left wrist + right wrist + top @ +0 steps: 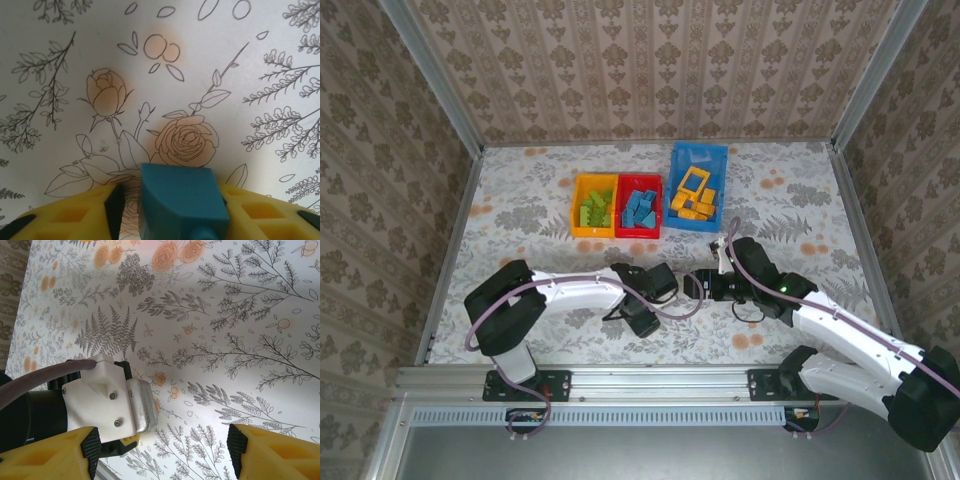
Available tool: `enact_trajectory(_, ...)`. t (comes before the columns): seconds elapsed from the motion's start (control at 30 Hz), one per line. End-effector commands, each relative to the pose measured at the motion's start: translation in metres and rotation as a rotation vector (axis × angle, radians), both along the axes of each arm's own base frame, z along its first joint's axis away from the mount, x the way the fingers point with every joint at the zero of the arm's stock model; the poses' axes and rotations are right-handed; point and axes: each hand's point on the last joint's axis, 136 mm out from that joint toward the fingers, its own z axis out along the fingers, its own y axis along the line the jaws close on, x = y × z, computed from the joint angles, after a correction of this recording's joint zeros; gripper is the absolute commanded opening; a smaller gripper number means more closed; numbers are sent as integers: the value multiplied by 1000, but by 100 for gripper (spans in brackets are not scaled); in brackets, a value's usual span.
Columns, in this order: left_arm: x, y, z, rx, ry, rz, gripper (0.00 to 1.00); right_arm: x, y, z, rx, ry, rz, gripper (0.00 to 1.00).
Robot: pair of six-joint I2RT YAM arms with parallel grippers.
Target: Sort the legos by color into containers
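Mid-tabletop (800, 200), on the near side of the three bins, the left jaws are drawn in on a blue brick (180, 197). They sit snug against it on one side, while a sliver of floral print shows on the other, so the hold looks lopsided. The right jaws stand wide apart with nothing between them, just beside the left arm's white wrist housing (102, 390) and its cable (40, 377). Farther back, the red bin (639, 235) carries blue bricks (640, 208). The yellow-orange bin (592, 235) of green bricks (595, 208) touches it on the left, and the larger blue bin (698, 147) of yellow-orange pieces (695, 195) stands just to its right. The chief risk looks to be a clash of arms: the two wrists are so close that a lift or swing toward the far bins could knock the housing or snag the cable on the open right jaws. An uneven grip could also let the brick twist or drop on the way. Because the red and yellow-orange bins share a wall, a release slightly too far left could land the brick among the green ones.
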Motion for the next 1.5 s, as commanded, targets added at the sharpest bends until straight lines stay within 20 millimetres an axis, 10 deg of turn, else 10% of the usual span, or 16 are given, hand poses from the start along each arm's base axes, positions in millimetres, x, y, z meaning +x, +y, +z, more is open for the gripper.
enact_trajectory(0.0, 2, 6, -14, 67, -34, -21, 41, -5, 2, 6, 44, 1, 4, 71)
enact_trajectory(0.37, 20, 8, 8, 48, -99, 80, 31, -8, -3, 9, 55, -5, -18, 70)
enact_trajectory(0.63, 89, 4, 79, -90, -166, 254, 30, 5, 10, 41, 151, -149, 18, 68)
enact_trajectory(0.93, 196, 5, 135, -241, -218, 458, 31, 65, 12, 109, 198, -519, -109, 69)
enact_trajectory(1.2, 272, -8, 122, -279, -231, 576, 31, 111, 28, 126, 86, -558, -117, 70)
enact_trajectory(1.47, 285, -14, 82, -211, -184, 637, 32, 114, 29, 115, 74, -510, -126, 70)
